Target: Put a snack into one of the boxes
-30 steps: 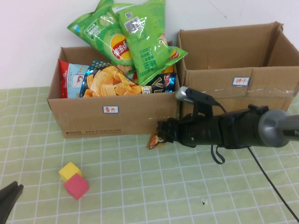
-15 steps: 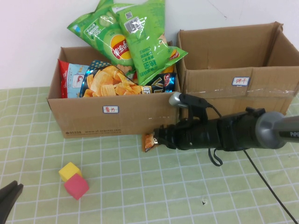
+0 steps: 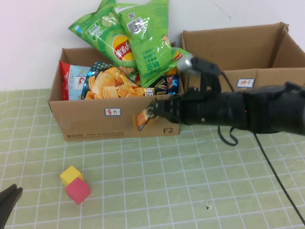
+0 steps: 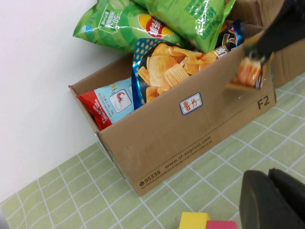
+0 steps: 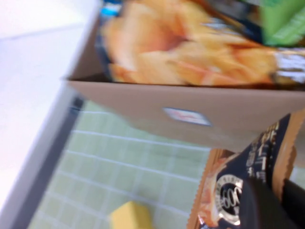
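Observation:
My right gripper (image 3: 153, 111) is shut on a small orange and dark-blue snack packet (image 3: 143, 118) and holds it in the air in front of the left box's front wall, near its top edge. The packet also shows in the right wrist view (image 5: 236, 181) and the left wrist view (image 4: 248, 72). The left cardboard box (image 3: 114, 125) is stuffed with chip bags, green ones (image 3: 143, 40) sticking up. The right cardboard box (image 3: 267, 90) stands beside it, its inside partly in view, with nothing seen in it. My left gripper (image 3: 8, 202) is shut and empty, low at the front left corner.
A yellow cube (image 3: 71, 174) and a red cube (image 3: 77, 190) lie on the green checked cloth at the front left, near my left gripper. The right arm (image 3: 248, 112) stretches across in front of the right box. A white wall stands behind the boxes.
My right gripper has lifted the snack packet off the cloth and carried it up and to the left, to the left box's front wall. The left arm has not moved.

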`<action>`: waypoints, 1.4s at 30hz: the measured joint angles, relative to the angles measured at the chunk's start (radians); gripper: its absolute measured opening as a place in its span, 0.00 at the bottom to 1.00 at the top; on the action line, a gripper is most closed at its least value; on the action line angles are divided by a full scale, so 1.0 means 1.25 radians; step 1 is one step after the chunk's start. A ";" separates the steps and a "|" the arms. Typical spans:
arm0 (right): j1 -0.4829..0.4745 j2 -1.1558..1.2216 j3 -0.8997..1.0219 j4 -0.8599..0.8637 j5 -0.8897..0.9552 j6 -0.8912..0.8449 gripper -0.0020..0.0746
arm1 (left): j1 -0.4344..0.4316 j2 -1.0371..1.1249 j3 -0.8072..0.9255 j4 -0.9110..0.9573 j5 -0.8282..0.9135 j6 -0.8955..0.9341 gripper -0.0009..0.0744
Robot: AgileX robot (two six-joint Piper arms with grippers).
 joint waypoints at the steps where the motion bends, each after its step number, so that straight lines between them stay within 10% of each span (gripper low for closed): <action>1: 0.000 -0.020 0.007 -0.009 0.014 0.006 0.07 | 0.000 0.000 0.000 0.000 0.000 -0.001 0.01; 7: 0.002 -0.123 0.038 -0.053 0.027 0.017 0.07 | 0.000 0.000 0.000 0.000 0.000 -0.001 0.01; 18: -0.029 -0.177 -0.085 0.017 -0.478 -0.075 0.07 | 0.000 0.000 0.000 0.000 -0.001 -0.005 0.01; 26: -0.068 -0.029 -0.251 0.027 -0.525 -0.103 0.09 | 0.000 0.000 0.000 0.000 -0.001 -0.006 0.01; 35: -0.068 -0.006 -0.268 0.045 -0.529 -0.134 0.43 | 0.000 0.000 0.000 0.000 -0.001 -0.034 0.01; 42: -0.069 -0.098 -0.254 0.045 -0.251 -0.135 0.36 | 0.000 0.000 0.000 0.006 -0.001 -0.036 0.01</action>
